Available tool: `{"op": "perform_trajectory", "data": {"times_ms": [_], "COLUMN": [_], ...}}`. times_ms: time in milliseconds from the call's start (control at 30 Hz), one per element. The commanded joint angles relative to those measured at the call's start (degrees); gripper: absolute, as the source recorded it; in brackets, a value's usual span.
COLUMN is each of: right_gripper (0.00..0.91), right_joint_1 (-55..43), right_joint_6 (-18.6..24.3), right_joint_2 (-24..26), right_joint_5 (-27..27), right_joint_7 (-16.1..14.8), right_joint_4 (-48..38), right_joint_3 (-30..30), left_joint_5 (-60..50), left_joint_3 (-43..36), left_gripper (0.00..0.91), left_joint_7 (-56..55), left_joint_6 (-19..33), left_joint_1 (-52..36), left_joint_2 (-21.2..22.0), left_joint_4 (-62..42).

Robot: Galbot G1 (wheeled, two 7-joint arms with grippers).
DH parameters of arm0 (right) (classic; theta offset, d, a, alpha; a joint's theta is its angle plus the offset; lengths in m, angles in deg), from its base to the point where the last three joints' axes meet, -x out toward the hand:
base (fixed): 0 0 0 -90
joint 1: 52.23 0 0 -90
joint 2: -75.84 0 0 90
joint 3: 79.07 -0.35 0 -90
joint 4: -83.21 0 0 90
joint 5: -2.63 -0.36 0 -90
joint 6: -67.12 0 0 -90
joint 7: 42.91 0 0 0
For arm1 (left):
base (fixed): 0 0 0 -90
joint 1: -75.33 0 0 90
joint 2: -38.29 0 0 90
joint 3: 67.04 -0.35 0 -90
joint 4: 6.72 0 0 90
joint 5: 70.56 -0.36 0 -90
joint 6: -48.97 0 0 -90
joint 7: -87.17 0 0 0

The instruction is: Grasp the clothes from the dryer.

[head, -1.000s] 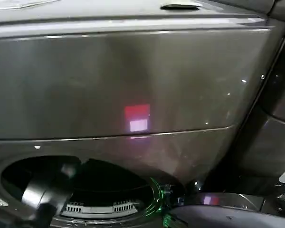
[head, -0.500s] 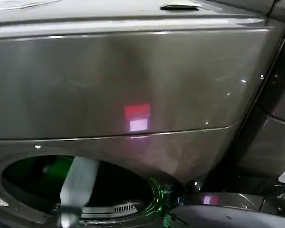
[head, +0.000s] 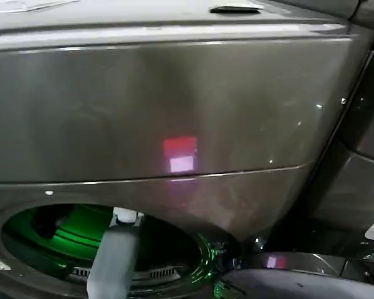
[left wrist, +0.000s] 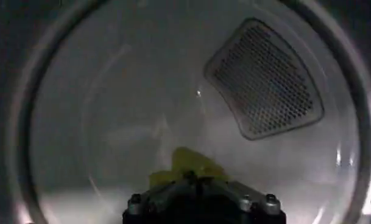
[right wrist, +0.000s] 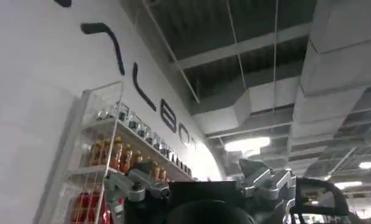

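Observation:
The dryer [head: 174,112] is a bronze-grey front-loader whose round porthole [head: 43,227] stands open at the lower left, glowing green inside. My left arm [head: 115,261] reaches through the porthole into the drum. In the left wrist view the clothes [left wrist: 188,164], a small yellow-green bundle, lie in the pale drum [left wrist: 112,109] just beyond my left gripper [left wrist: 194,178]. Its jaws look drawn together to a point, and the gripper body hides the garment's near part. My right gripper [right wrist: 200,182] is parked, pointing up at a ceiling, jaws apart and holding nothing.
The dryer's silver-rimmed door [head: 287,280] hangs open at the lower right. A like-coloured machine [head: 361,180] stands close on the right. A perforated vent grille [left wrist: 264,79] sits on the drum's back wall. A wire shelf of bottles [right wrist: 106,152] hangs on a white wall.
My left arm has swung from the porthole's lower left toward its middle and gone deeper into the drum. The green glow inside has grown.

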Motion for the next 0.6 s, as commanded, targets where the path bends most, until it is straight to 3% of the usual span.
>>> {"op": "perform_trajectory", "data": {"times_ms": [33,600], "right_gripper": [0.907,0.907], "right_joint_1": [0.09,1.21], "right_joint_6": [0.66,-0.42], "right_joint_2": [0.37,0.06], "right_joint_5": [-0.02,0.12], "right_joint_7": [-0.07,-1.34], "right_joint_4": [-0.32,0.37], "right_joint_3": [-0.49,-2.21], "left_joint_5": [-0.09,-0.11], "left_joint_3": [-0.54,-1.47], "left_gripper": [0.000,0.000], "left_joint_7": [-2.62,-0.60], "left_joint_6": [2.45,2.23], "left_joint_1": [1.08,0.85], "left_joint_2": [0.78,-0.13], "left_joint_4": [0.87,1.65]}}
